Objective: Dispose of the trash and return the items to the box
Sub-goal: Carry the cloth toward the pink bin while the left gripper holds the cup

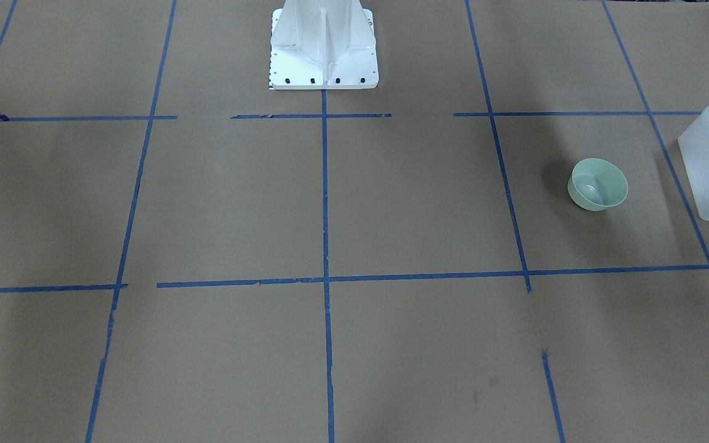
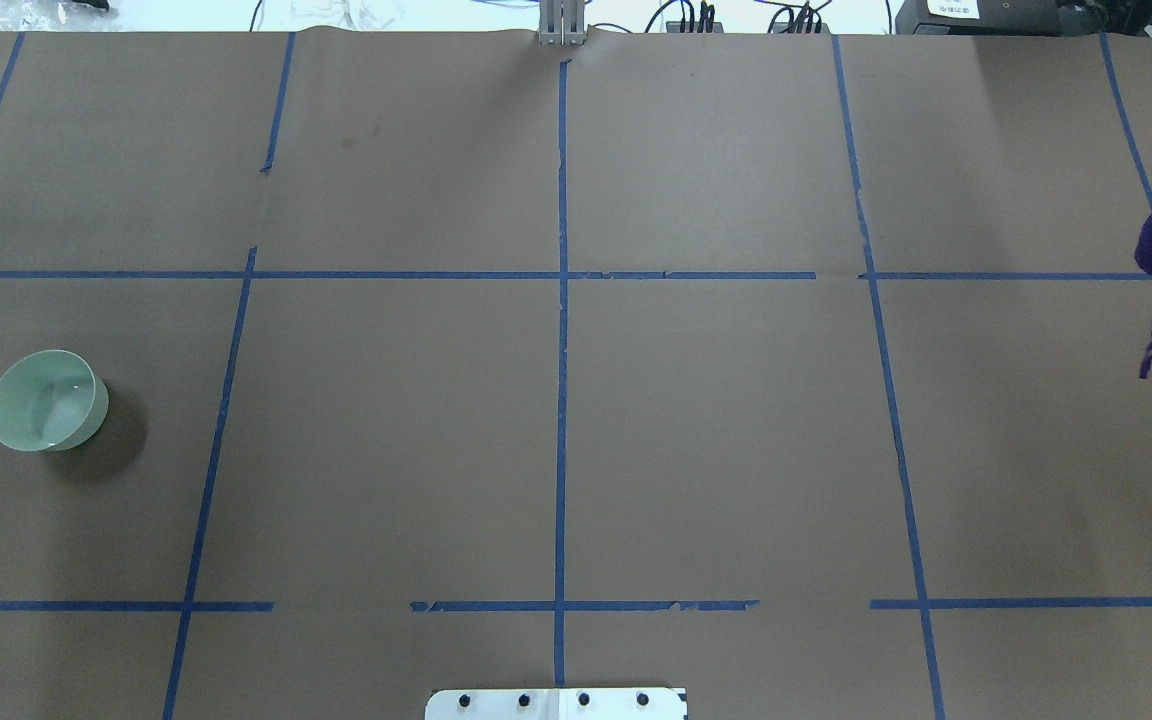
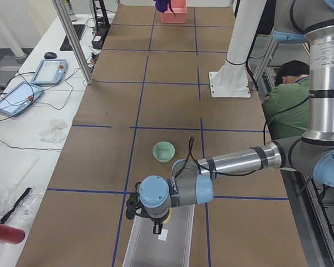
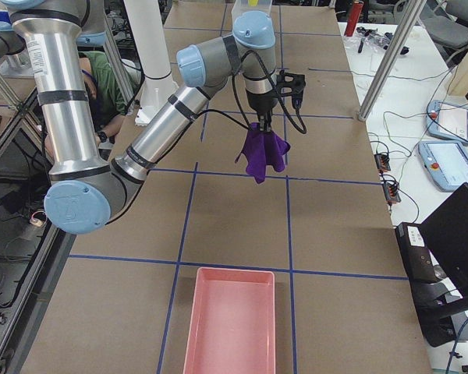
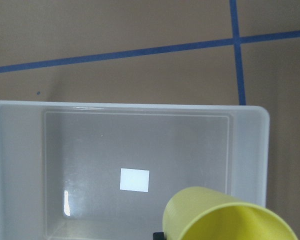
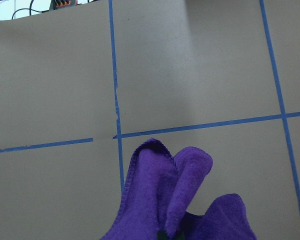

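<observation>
Looks onto a brown-papered table gridded with blue tape, a cluttered desk alongside. Holds the yellow cup in the left fingers above the box, arm stretched low, green bowl nearby. Pinches a dangling purple cloth in the right fingers, arm raised over the table.

On my feed the table wears matt brown paper, marked with blue tape that frays in places. The bowl looks smooth and glossy, catching light. The cup is smooth yellow plastic. The box is frosted translucent plastic with a flat white label. The cloth is fuzzy purple fabric with a stitched hem.
</observation>
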You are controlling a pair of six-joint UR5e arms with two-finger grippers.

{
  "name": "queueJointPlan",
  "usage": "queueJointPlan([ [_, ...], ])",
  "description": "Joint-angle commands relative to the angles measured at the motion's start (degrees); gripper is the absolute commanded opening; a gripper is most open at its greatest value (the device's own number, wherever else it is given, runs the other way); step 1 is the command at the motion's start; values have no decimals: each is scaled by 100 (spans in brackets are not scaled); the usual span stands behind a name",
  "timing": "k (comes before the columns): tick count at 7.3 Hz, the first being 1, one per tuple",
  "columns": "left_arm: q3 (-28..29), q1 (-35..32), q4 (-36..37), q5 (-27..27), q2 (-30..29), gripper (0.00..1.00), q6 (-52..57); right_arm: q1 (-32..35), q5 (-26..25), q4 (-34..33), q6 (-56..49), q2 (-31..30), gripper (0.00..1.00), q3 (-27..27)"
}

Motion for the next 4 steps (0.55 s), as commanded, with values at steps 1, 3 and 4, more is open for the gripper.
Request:
queueJointPlan([
  [1, 72, 263, -208, -274, 57, 0, -216, 468, -95, -496, -1201, -21, 0, -75],
  [3, 125, 773, -392, -477, 66, 0, -330, 811, -113, -515, -1967, -82, 0, -399],
  [4, 317, 1018, -802, -469, 58, 0, -557, 908, -113, -515, -2170, -82, 0, -523],
])
